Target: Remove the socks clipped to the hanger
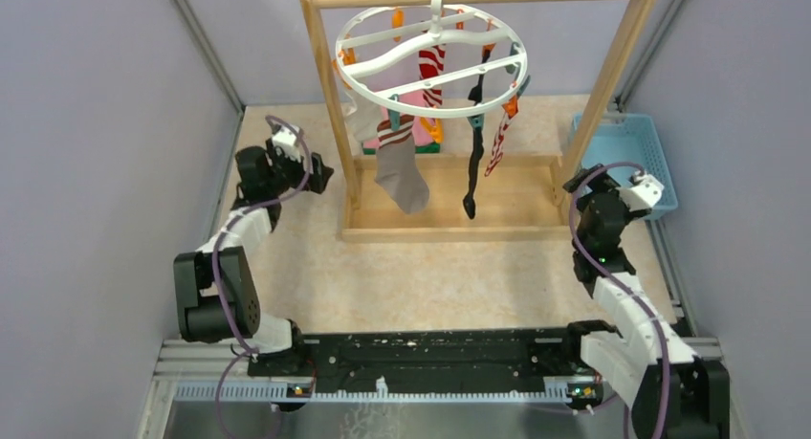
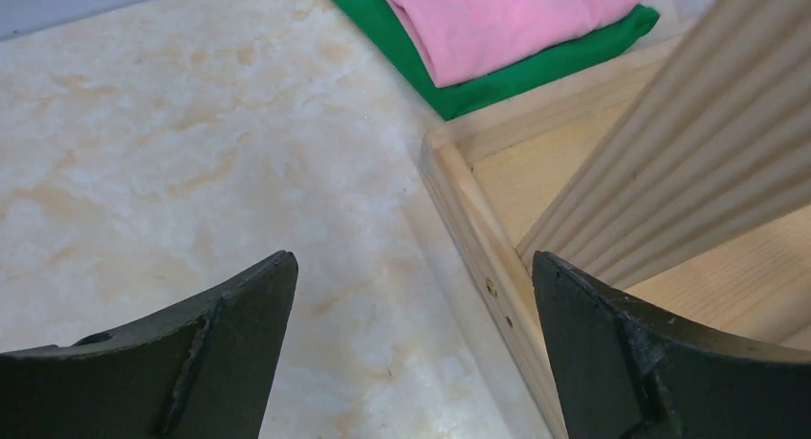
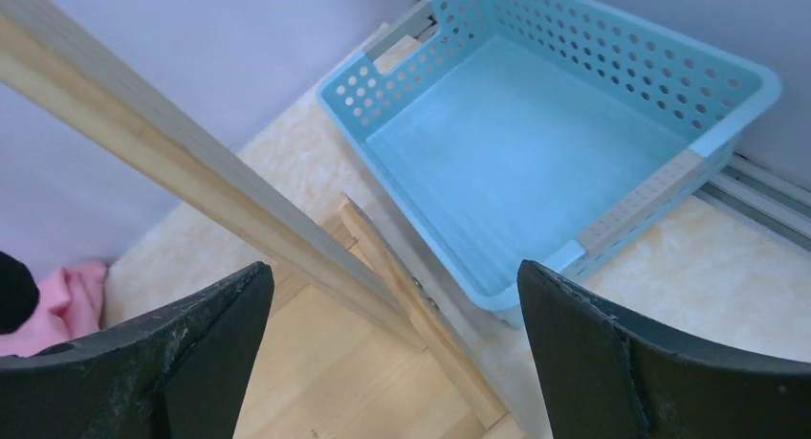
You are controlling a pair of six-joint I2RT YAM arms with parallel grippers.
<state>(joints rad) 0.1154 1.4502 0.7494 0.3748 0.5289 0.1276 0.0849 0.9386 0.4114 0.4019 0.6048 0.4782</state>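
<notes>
The white round hanger (image 1: pixel 427 45) hangs from the top bar of a wooden rack. Clipped to it hang a grey sock with a striped cuff (image 1: pixel 402 176), a black sock (image 1: pixel 473 166), a white sock (image 1: pixel 363 119) and red-and-white striped socks (image 1: pixel 497 144). My left gripper (image 1: pixel 320 176) is open and empty, low beside the rack's left post; the left wrist view shows it (image 2: pixel 413 257) over the table at the rack base corner. My right gripper (image 1: pixel 574 183) is open and empty by the right post, and in the right wrist view it (image 3: pixel 394 265) shows no sock.
The wooden rack frame (image 1: pixel 440 233) stands mid-table; its base (image 2: pixel 478 238) and posts (image 3: pixel 191 162) are close to both grippers. A folded pink-and-green cloth (image 2: pixel 516 28) lies behind the rack. An empty blue basket (image 3: pixel 564 123) sits at the far right (image 1: pixel 626 152).
</notes>
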